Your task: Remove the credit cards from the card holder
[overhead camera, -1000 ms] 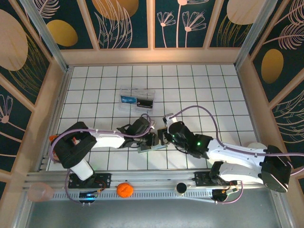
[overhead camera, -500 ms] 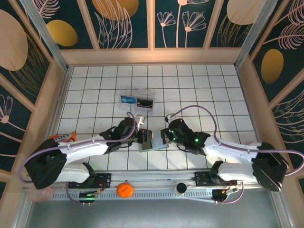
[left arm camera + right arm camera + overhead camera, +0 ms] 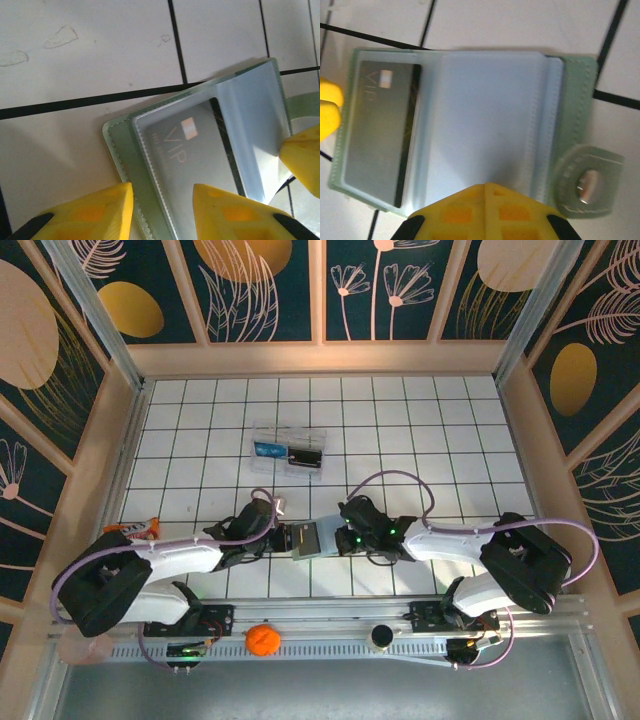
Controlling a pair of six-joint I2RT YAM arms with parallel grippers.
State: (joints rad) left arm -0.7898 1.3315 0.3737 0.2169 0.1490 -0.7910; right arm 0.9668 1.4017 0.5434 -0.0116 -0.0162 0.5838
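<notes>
Left gripper [image 3: 162,197]: its yellow fingers are standing apart and are closed on nothing. One is sitting over the tile just beside the holder's edge, the other over the card.
Right gripper [image 3: 485,202]: its two yellow fingers are sitting together with only a thin seam between them. They seem to be pressing on the near edge of the pale inner sleeves, but I cannot tell whether a leaf is pinched.
Card holder: the small flat grey-green bifold card holder of soft material [image 3: 312,539] is lying open on the white tiled table [image 3: 450,440]. It is close to the middle of the near edge, between the two grippers, with its snap tab [image 3: 587,182] spreading out to one side.
Card: a silver-grey credit card marked VIP [image 3: 190,145] is sitting in a clear sleeve with a dark strip of its edge sticking out.
Clear box: a clear plastic box with blue and black items [image 3: 289,452] is standing well apart, farther toward the far edge.
Step in hand: I judge that the holder is being held open and the left arm is preparing to take the first card. No card is out yet.
Next move: it is calling for the left fingers to catch the card's free edge and slide it toward the sleeve mouth while the right arm is holding the holder down. The soft sleeve may come along with the card.
Change: compared with a moment ago, the right gripper is lower and the left one is farther to the left. The holder is looking flatter and more open, and the box is in the same place.
</notes>
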